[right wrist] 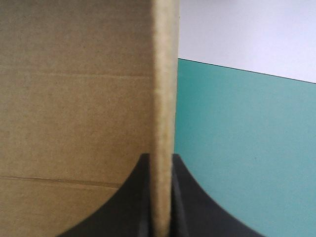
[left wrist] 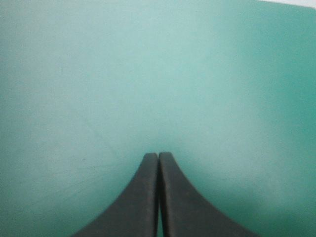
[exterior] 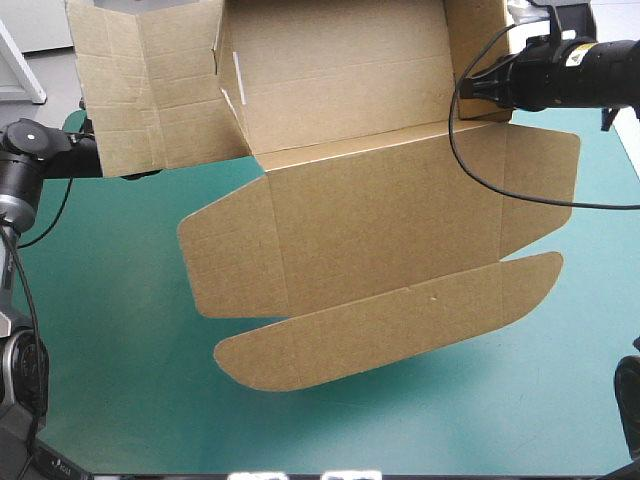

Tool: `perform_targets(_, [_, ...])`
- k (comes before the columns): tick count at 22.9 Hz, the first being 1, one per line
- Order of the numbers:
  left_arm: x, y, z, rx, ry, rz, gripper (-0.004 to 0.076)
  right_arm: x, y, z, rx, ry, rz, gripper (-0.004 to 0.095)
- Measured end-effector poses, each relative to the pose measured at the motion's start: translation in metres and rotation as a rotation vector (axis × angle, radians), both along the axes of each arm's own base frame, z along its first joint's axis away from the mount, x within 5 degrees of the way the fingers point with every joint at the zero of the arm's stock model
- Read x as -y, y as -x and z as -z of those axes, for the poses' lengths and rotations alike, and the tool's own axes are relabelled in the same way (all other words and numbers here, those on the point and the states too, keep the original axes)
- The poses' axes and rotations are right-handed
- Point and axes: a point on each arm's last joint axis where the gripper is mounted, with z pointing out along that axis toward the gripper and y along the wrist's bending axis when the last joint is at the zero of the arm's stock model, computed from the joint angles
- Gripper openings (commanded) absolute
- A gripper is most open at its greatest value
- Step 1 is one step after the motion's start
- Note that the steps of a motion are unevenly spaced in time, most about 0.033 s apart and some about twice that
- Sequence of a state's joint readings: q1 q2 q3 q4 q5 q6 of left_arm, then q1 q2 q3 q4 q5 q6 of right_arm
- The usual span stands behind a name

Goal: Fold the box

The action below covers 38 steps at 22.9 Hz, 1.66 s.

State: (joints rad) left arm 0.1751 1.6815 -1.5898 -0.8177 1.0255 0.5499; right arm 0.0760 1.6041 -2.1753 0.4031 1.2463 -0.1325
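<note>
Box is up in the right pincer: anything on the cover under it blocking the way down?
Nothing visible. The right pincer grips the box by its edge; the teal-green cover below shows nothing on it, though the board hides part.

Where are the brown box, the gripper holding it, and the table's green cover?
box (exterior: 380, 220): high view, on its wide middle panel.
right gripper (right wrist: 161, 158): right wrist view, between its fingertips, at the clamped board edge.
teal-green cover (exterior: 110, 340): high view, bare patch beside the box.
</note>
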Motion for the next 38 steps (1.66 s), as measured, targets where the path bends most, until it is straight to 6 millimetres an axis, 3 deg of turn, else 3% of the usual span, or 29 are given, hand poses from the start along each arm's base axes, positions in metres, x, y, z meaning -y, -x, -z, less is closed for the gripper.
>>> perform_targets(8, [0.011, 0.005, -0.006, 0.011, 0.103, 0.100, -0.0008, -0.005, -0.008, 0.007, -0.021, -0.027, -0.043, 0.0000])
perform_targets(15, [0.017, 0.008, -0.010, 0.021, 0.164, 0.166, -0.0008, -0.032, -0.045, 0.058, -0.182, 0.000, -0.116, 0.0000])
perform_targets(22, [0.027, 0.011, 0.001, -0.003, 0.220, 0.220, -0.0008, -0.038, -0.068, 0.084, -0.251, 0.010, -0.123, 0.0000])
perform_targets(28, [0.046, 0.009, -0.001, 0.021, 0.226, 0.237, -0.0008, -0.038, -0.082, 0.104, -0.301, 0.032, -0.113, 0.0000])
perform_targets(38, [0.052, 0.008, -0.004, 0.035, 0.265, 0.240, -0.0008, -0.041, -0.101, 0.131, -0.368, 0.041, -0.111, 0.0000])
